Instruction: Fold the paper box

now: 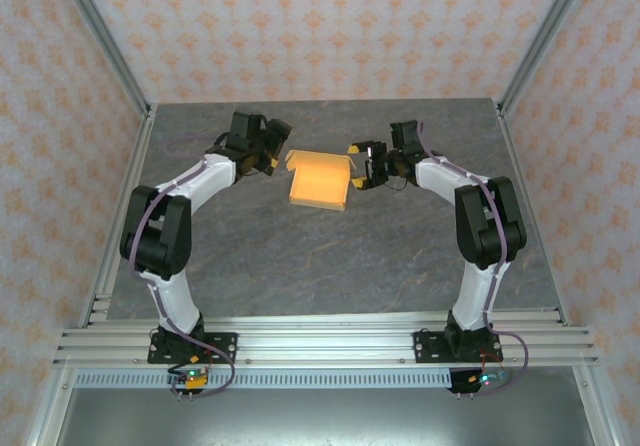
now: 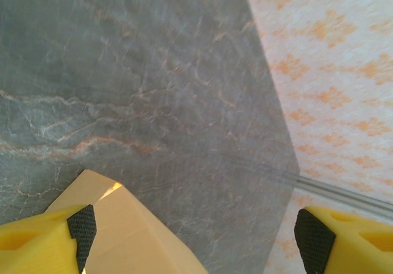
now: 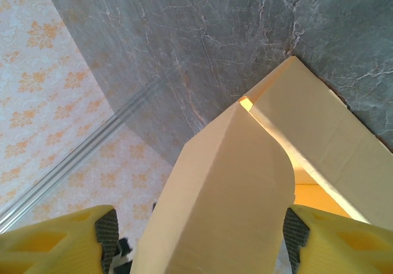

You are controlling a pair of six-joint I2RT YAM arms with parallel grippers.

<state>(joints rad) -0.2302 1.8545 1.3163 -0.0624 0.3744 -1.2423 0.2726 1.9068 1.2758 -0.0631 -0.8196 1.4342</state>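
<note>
While the left gripper (image 2: pixel 193 231) gapes, the unclenched right gripper (image 3: pixel 196 234) straddles a raised flap (image 3: pixel 227 182) of the orange-tan paper box (image 1: pixel 320 181).

Scene lit evenly and brightly from overhead, shadows kept faint and short, the paper box (image 1: pixel 318 182) rendered a glowing orange in the top view (close to overexposed), wrist views held sharp on the table (image 2: pixel 123 71), nearest foreground slightly softened.
</note>
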